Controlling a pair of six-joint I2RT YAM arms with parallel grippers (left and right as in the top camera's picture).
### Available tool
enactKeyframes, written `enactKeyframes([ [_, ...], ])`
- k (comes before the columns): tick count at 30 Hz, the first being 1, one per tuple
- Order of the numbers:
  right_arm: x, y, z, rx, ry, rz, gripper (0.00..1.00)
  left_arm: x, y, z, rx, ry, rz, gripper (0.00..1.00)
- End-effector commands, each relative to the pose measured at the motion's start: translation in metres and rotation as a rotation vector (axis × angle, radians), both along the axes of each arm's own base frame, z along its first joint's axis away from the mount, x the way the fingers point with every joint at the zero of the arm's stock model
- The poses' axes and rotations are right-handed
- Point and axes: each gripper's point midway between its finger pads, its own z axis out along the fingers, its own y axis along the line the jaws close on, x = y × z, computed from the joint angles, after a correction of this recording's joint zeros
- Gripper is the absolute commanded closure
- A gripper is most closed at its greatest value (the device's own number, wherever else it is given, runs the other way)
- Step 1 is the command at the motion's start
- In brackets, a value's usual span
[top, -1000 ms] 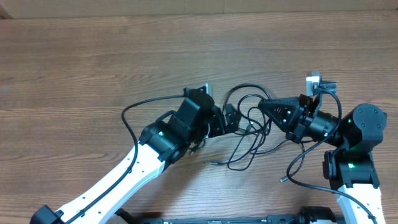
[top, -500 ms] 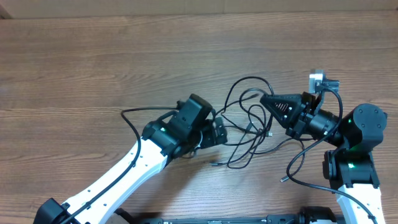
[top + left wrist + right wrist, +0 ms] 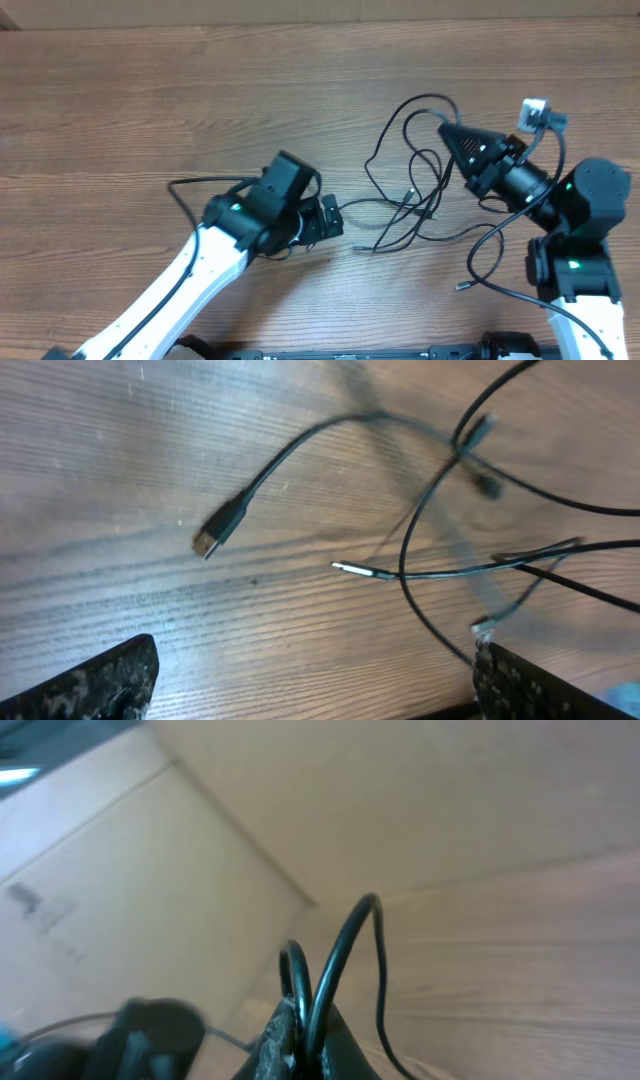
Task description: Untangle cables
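Note:
Several thin black cables [image 3: 408, 195] lie looped over each other on the wooden table, right of centre. My right gripper [image 3: 447, 126] is shut on two cable strands [image 3: 335, 965] at the top of the tangle, and these rise in arcs from its closed fingertips [image 3: 300, 1042]. My left gripper [image 3: 331, 216] stands open just left of the tangle, holding nothing. In the left wrist view its fingers [image 3: 95, 680] frame bare wood, with a black plug [image 3: 212, 542] and a thin metal-tipped end [image 3: 345, 567] lying ahead of them.
A loose cable end [image 3: 459, 288] lies near the right arm's base [image 3: 575, 270]. The left arm's own thicker wire [image 3: 185, 190] loops out to its left. A cardboard wall [image 3: 120, 870] runs along the table's far edge.
My left gripper has drawn back to the left and toward the front, away from the tangle. My right gripper has moved up and right with its strands, stretching the loops out.

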Motion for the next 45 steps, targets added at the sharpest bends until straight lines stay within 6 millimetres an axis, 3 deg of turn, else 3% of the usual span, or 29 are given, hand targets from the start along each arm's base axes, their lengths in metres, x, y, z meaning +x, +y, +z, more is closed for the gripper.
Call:
enactKeyframes([
  [1, 0.005, -0.016, 0.051, -0.055, -0.083, -0.122, 0.96, 0.006, 0.006, 0.033, -0.052, -0.133, -0.037, 0.00],
  [2, 0.005, -0.018, 0.056, -0.074, -0.075, -0.135, 0.96, 0.006, 0.006, 0.040, -0.059, -0.161, -0.045, 0.00],
  [3, 0.001, -0.028, 0.066, -0.228, 0.048, -0.178, 0.96, 0.011, 0.021, 0.071, -0.027, -0.345, -0.083, 0.00],
  [7, -0.006, -0.029, 0.057, -0.334, 0.171, -0.140, 0.96, 0.016, 0.024, 0.082, -0.024, -0.408, -0.071, 0.00],
  [14, -0.009, -0.054, 0.057, -0.543, 0.302, -0.198, 0.93, 0.028, 0.021, 0.094, -0.043, -0.477, -0.056, 0.00],
  [16, -0.008, -0.054, 0.053, -0.545, 0.315, -0.197, 0.67, 0.027, 0.021, 0.094, -0.042, -0.474, -0.056, 0.00],
  [17, -0.007, -0.054, 0.051, -0.545, 0.321, -0.195, 0.60, 0.027, 0.021, 0.094, -0.041, -0.473, -0.056, 0.00],
  [20, -0.004, -0.054, 0.049, -0.545, 0.328, -0.194, 0.58, 0.027, 0.022, 0.094, -0.036, -0.477, -0.057, 0.00],
  [23, -0.004, -0.054, 0.049, -0.546, 0.330, -0.193, 0.39, 0.028, 0.022, 0.094, -0.035, -0.477, -0.056, 0.00],
  [26, -0.004, -0.054, 0.049, -0.546, 0.330, -0.193, 0.29, 0.029, 0.024, 0.093, -0.024, -0.481, -0.048, 0.00],
  [27, -0.004, -0.055, 0.049, -0.546, 0.331, -0.193, 0.19, 0.029, 0.024, 0.093, -0.023, -0.481, -0.048, 0.00],
  [30, -0.004, -0.055, 0.046, -0.547, 0.342, -0.190, 0.11, 0.029, 0.025, 0.093, -0.018, -0.480, -0.045, 0.00],
  [31, -0.003, -0.054, 0.044, -0.548, 0.350, -0.187, 0.00, 0.029, 0.026, 0.092, -0.013, -0.481, -0.043, 0.00],
  [39, 0.002, -0.060, 0.025, -0.569, 0.432, -0.191, 0.00, 0.032, 0.030, 0.092, 0.029, -0.510, -0.062, 0.00],
  [45, 0.008, -0.079, -0.026, -0.652, 0.665, -0.226, 0.00, 0.034, 0.035, 0.091, 0.052, -0.516, -0.047, 0.00],
])
